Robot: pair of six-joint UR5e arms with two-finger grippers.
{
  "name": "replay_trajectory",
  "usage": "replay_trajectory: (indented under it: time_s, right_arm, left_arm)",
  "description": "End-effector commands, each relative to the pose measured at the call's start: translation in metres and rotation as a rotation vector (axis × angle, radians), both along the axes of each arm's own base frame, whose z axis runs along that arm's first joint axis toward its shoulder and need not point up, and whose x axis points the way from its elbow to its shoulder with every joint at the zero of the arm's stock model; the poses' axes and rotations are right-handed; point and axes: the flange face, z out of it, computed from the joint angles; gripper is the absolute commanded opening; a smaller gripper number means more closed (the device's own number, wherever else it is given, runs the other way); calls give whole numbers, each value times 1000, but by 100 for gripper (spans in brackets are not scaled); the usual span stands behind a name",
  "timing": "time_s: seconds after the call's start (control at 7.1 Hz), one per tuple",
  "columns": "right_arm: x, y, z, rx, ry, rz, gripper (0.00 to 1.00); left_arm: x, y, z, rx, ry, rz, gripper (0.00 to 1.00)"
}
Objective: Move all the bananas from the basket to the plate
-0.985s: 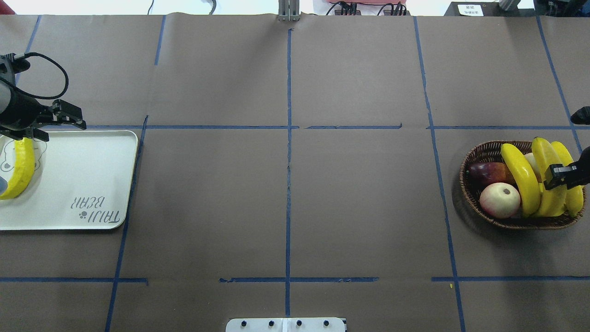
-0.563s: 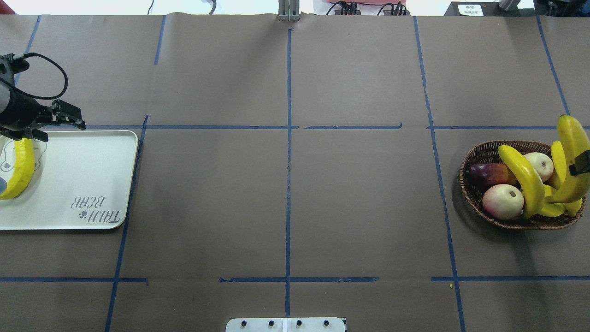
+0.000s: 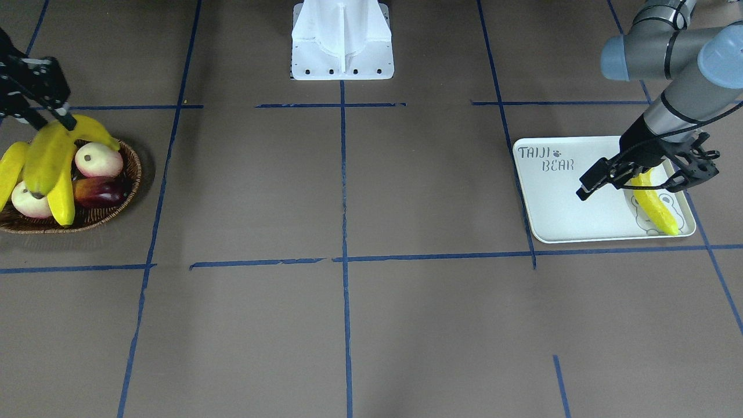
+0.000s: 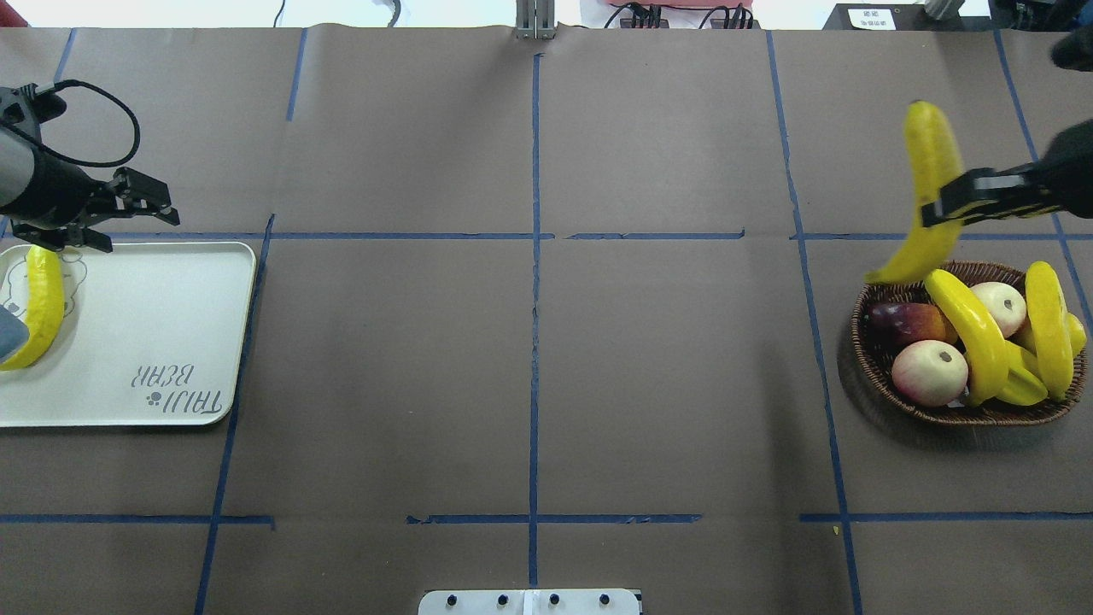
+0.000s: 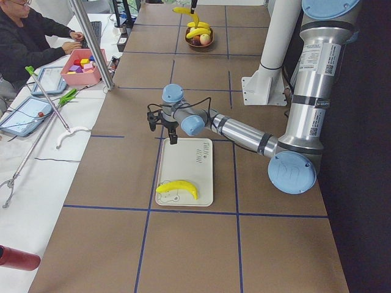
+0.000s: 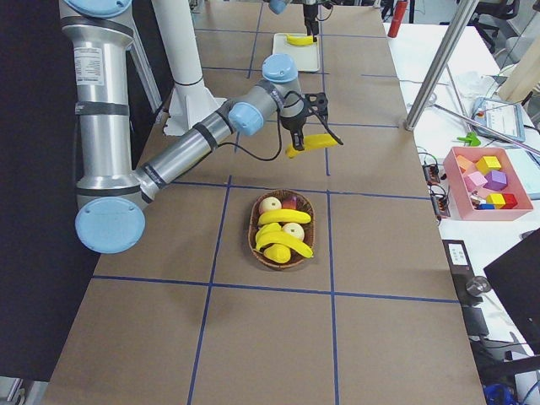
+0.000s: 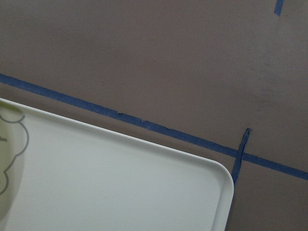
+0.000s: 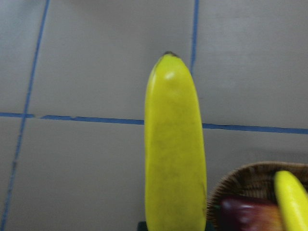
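Observation:
My right gripper point(image 4: 943, 207) is shut on a long yellow banana point(image 4: 929, 184), held in the air just beyond the far left rim of the brown wicker basket point(image 4: 864, 350); the banana point(image 8: 175, 154) fills the right wrist view. Two more bananas point(image 4: 969, 333) point(image 4: 1047, 329) lie in the basket. At the other end, a banana point(image 4: 38, 312) rests over the bear drawing on the white plate point(image 4: 154, 325). My left gripper point(image 4: 101, 222) hangs open over the plate's far edge, above that banana's end, holding nothing.
Two pale apples point(image 4: 929, 371) point(image 4: 999, 307), a dark red fruit point(image 4: 909, 323) and a small yellow fruit point(image 4: 1020, 386) share the basket. The robot's white base point(image 3: 342, 40) stands at the near middle. Blue tape lines grid the brown table. A person sits at a side bench point(image 5: 36, 36).
My right gripper has lifted one banana out of the basket and carried it up and toward the far left. The left gripper has shifted slightly off the plate's banana.

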Motion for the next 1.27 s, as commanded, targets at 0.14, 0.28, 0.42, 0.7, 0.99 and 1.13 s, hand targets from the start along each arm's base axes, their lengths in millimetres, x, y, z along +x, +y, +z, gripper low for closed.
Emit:
replay_trajectory:
  time_s: [0.14, 0.28, 0.42, 0.7, 0.99, 1.13]
  right_arm:
    - [-137, 22, -117, -19, -197, -91, 1]
    - [-159, 34, -126, 14, -231, -136, 2]
    - [-181, 47, -130, 66, -268, -155, 2]
    - [-224, 74, -138, 98, -287, -121, 2]
    - [-243, 78, -152, 95, -326, -121, 2]
    - [-248, 81, -157, 93, -334, -127, 2]
  left_arm:
    - [59, -2, -123, -6, 278, -78, 99]
    - [84, 14, -150, 38, 378, -38, 99]
    - [95, 7, -188, 74, 427, -29, 99]
    - [109, 27, -238, -19, 615, -47, 99]
    - [142, 52, -270, -71, 704, -29, 99]
    - [178, 70, -284, -63, 720, -53, 99]
